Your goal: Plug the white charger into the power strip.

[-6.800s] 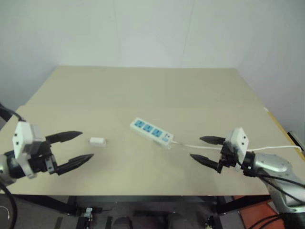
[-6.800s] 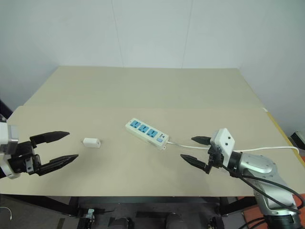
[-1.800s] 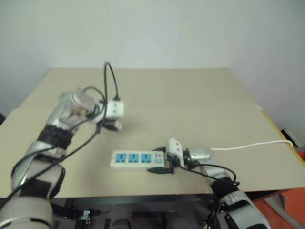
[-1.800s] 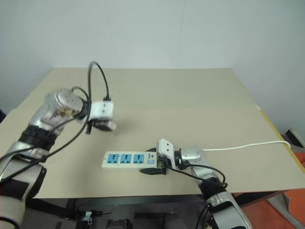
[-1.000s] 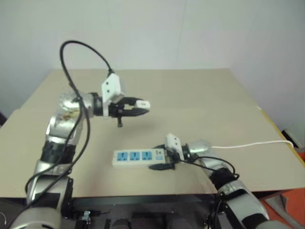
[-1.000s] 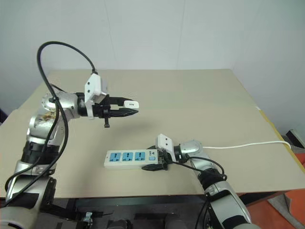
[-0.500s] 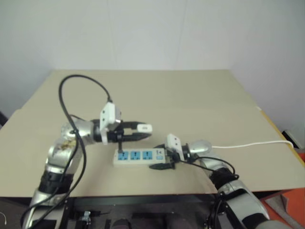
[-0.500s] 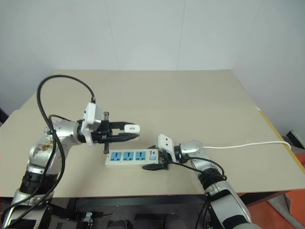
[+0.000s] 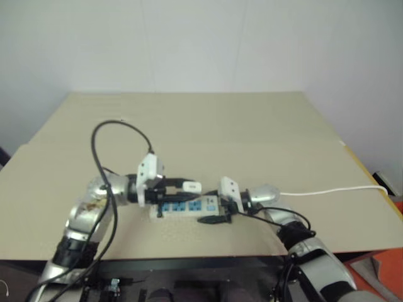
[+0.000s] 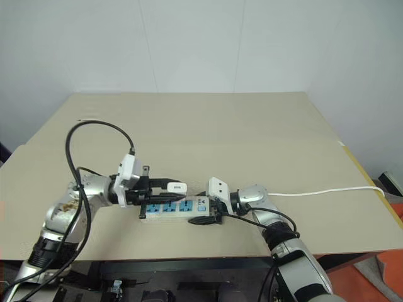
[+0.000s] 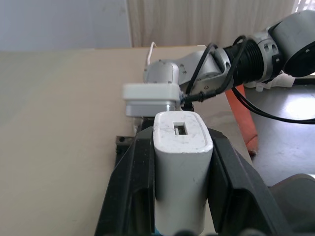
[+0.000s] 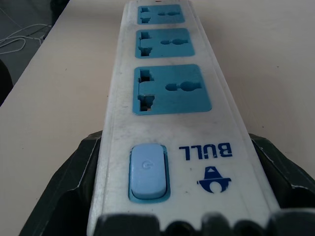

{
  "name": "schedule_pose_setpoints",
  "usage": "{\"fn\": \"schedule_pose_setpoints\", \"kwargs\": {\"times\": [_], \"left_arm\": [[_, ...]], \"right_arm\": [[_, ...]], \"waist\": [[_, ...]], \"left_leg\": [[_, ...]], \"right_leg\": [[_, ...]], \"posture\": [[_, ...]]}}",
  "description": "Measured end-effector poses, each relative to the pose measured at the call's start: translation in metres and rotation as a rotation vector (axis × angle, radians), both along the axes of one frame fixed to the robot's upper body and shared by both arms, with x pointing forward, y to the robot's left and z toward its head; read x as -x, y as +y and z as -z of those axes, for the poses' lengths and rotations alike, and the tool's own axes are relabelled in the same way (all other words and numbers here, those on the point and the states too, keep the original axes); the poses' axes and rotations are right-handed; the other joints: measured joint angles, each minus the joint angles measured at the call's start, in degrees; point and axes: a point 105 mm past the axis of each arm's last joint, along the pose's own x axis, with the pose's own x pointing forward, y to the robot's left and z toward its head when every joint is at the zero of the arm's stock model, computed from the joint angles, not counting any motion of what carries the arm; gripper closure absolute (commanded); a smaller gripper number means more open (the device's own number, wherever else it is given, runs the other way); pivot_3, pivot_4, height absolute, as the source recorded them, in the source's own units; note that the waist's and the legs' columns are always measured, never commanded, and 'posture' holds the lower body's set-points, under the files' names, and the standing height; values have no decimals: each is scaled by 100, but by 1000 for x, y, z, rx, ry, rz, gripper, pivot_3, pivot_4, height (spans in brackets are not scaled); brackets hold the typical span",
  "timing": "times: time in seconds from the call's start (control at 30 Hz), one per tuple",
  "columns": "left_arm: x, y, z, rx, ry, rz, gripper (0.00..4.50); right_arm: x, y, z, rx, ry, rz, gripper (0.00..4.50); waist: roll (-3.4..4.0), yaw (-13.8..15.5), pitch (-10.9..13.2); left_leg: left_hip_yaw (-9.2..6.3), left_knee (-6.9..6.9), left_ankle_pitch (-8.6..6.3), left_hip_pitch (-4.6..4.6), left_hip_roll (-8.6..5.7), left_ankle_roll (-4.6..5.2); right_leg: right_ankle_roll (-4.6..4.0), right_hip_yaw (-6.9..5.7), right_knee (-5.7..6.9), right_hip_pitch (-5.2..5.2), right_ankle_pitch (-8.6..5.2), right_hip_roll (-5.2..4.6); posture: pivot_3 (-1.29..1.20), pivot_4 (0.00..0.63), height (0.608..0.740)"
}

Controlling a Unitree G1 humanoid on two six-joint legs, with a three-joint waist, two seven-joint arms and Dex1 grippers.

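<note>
The white charger (image 11: 182, 167), a small rounded plastic block with a slot-shaped port in its end face, is being clamped between the two black fingers of the left gripper (image 10: 169, 187). It is being held level, well above the power strip (image 10: 170, 208), over the middle of its row of sockets; it is not touching the strip.

The power strip, a long white bar with three blue socket faces (image 12: 171, 88), a pale blue switch (image 12: 146, 170) and blue "BULL" lettering, is lying near the front edge of the table (image 10: 252, 138), about midway along it. Its switch end is being gripped on both sides by the fingers of the right gripper (image 10: 204, 212). A thin white cord (image 10: 327, 190) is trailing across the tabletop toward the right edge. All three sockets are being left uncovered in the right wrist view.
</note>
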Motion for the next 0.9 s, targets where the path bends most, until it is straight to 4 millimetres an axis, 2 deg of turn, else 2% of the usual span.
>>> {"fn": "schedule_pose_setpoints", "kwargs": {"times": [0.3,0.6,0.9], "left_arm": [[-6,-4,31,-61,78,0,3496],[-12,-9,32,-9,68,-18,3496],[-18,-5,33,11,54,-45,3496]], "right_arm": [[1,0,0,1,-5,-1,1079],[1,0,-1,1,-6,0,1079],[1,0,0,1,-5,1,1079]], "waist": [[0,-3,0],[0,0,0],[0,0,0]], "left_leg": [[0,-1,0,-2,-1,0],[0,-2,0,-4,-1,0],[0,-3,0,-3,-2,0]], "right_leg": [[0,0,-3,-1,0,0],[0,0,-6,-1,0,-2],[0,0,-7,-1,0,-2]], "posture": [[0,150,740],[0,150,740],[0,150,740]]}}
